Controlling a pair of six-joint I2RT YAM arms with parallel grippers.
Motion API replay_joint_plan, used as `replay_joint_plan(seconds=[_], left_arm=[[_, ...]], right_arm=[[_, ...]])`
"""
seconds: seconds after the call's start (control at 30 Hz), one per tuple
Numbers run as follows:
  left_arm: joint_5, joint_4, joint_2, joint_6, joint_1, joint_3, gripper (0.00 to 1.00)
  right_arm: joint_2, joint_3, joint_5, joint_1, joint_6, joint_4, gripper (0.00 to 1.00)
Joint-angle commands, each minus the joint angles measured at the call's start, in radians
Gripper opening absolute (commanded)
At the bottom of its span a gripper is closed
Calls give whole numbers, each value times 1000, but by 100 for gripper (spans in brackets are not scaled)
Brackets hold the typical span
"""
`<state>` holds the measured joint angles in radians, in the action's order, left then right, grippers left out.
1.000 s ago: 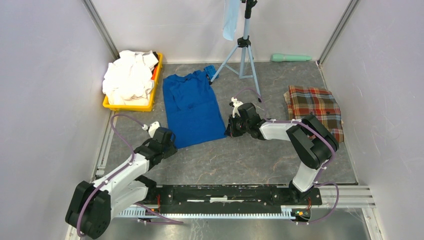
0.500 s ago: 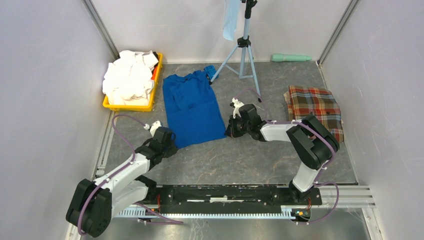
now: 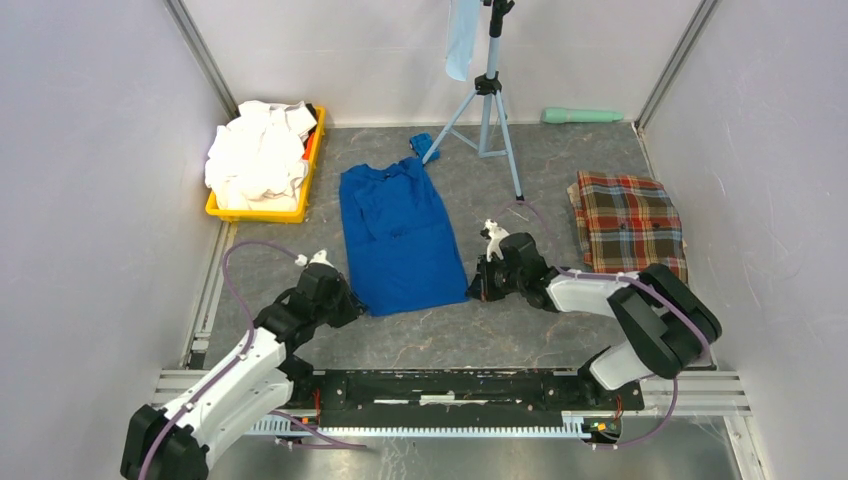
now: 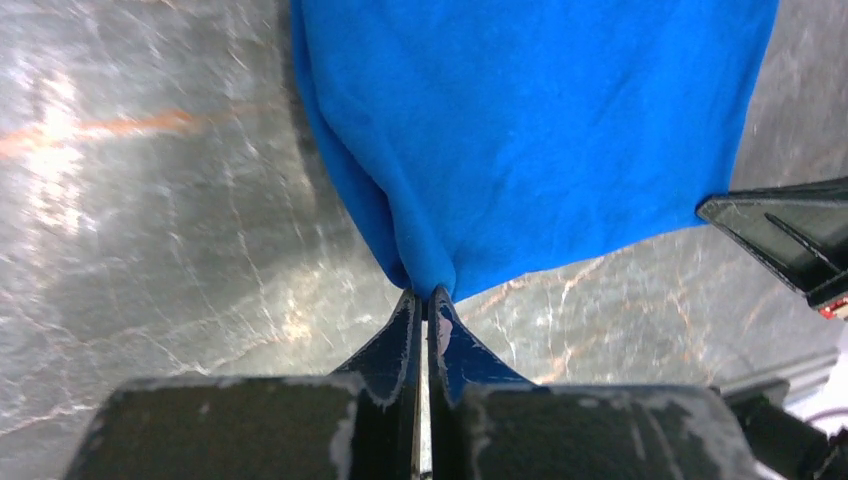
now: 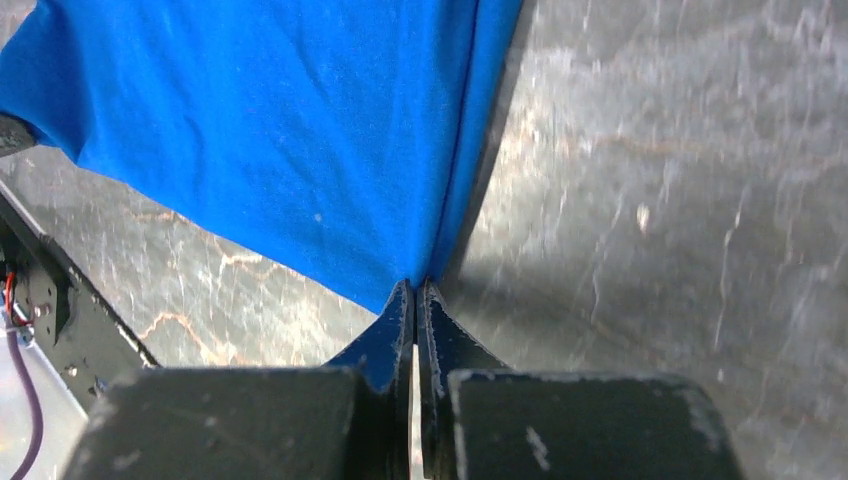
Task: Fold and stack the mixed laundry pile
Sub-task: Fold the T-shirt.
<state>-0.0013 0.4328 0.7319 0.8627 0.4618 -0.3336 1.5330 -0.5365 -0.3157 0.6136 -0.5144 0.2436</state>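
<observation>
We have our left hand [image 4: 424, 297] clamped on one hem corner of the royal-blue T-shirt [image 3: 395, 235] and our right hand [image 5: 415, 287] clamped on the other. The shirt lies spread on the desk [image 3: 500, 330], ahead of both hands. The plaid cloth [image 3: 625, 220] lies well apart, off the right hand's right side.
</observation>
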Motion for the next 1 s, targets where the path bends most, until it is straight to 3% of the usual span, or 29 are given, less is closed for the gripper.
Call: replay_joint_plan(seconds=[0.0, 0.3, 0.67, 0.8, 0.97], left_arm=[[88, 80, -28, 72, 76, -32, 2], [56, 280, -126, 177, 273, -105, 2], [121, 326, -232, 205, 331, -181, 2], [5, 380, -225, 165, 331, -282, 2], [-179, 375, -183, 134, 331, -372, 2]], right_arm=[[-117, 77, -38, 12, -41, -73, 0], [-431, 198, 26, 76, -102, -238, 0], [-766, 238, 158, 211, -267, -390, 0], [-789, 127, 260, 212, -249, -468, 0], [-689, -28, 382, 212, -182, -508, 0]])
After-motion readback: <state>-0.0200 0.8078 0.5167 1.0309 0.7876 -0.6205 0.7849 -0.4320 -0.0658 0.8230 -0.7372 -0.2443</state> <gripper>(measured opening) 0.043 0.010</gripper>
